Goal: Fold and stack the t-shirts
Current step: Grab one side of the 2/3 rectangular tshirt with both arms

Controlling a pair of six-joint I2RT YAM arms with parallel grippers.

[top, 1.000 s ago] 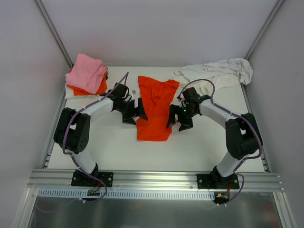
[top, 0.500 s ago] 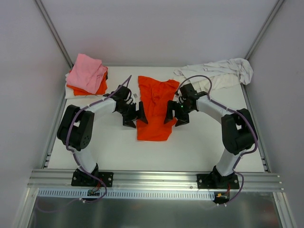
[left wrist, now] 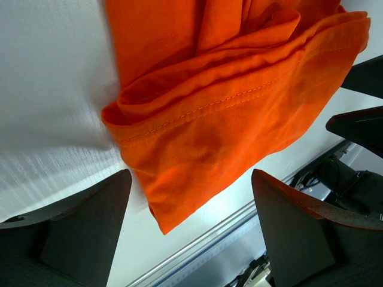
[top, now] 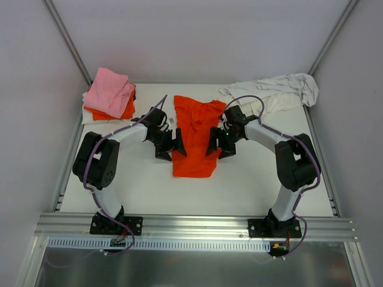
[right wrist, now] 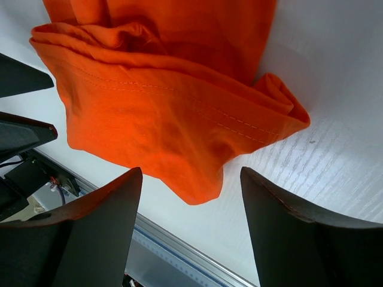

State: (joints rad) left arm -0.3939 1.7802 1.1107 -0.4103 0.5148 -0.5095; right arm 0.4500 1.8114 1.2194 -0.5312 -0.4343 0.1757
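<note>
**Fig.** On the table (top: pixel 257 179), the orange t-shirt (top: pixel 194 143) lay at the centre as a lengthwise strip, between the pink-topped stack (top: pixel 111 91) at far left and the crumpled white t-shirt (top: pixel 278 89) at far right. The left gripper (top: pixel 170 143) and right gripper (top: pixel 216 145) flanked its long edges, jaws wide, holding nothing. A sound grasp would probably pinch every layer at both edges evenly. The layer count and any contact under the fingers could not be made out.
</note>
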